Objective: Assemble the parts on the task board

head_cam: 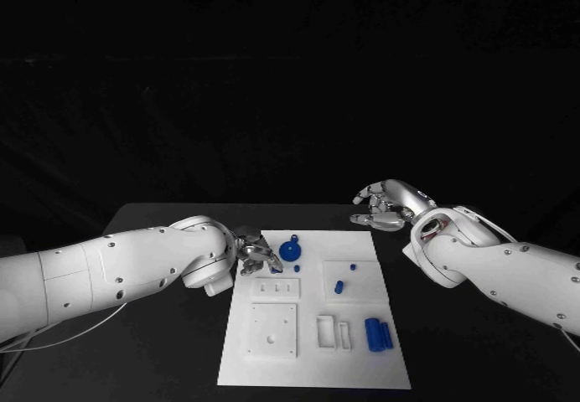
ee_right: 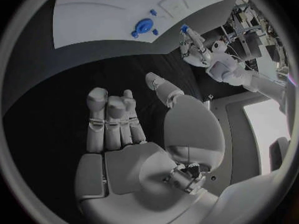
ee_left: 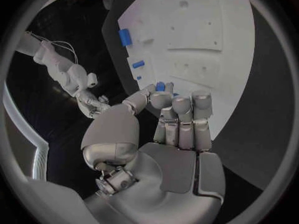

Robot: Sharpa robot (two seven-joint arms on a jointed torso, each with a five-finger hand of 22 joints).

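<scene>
A: While the left hand [head_cam: 257, 254] hangs over the flat white rectangular task board [head_cam: 363, 368] at its far left corner, what are its fingers doing?

B: In the left wrist view its fingers [ee_left: 182, 115] are curled together with the thumb, pinching a small blue plastic part [ee_left: 161, 86] at their tips.

A: And the other blue pieces?

B: A round blue knob-like part [head_cam: 290, 249] stands on the board's far end, just beside that hand. A short blue peg [head_cam: 339, 286] lies on a raised white square near the board's middle, with a tiny blue stud [head_cam: 352, 266] beyond it. Two long blue cylinders [head_cam: 377, 333] lie side by side at the board's near right.

A: The right hand [head_cam: 389, 207]?

B: It hovers over the black table [head_cam: 157, 213], off the board's far right corner. Its fingers [ee_right: 111, 118] are curled and pressed side by side, thumb apart, holding nothing.
</scene>
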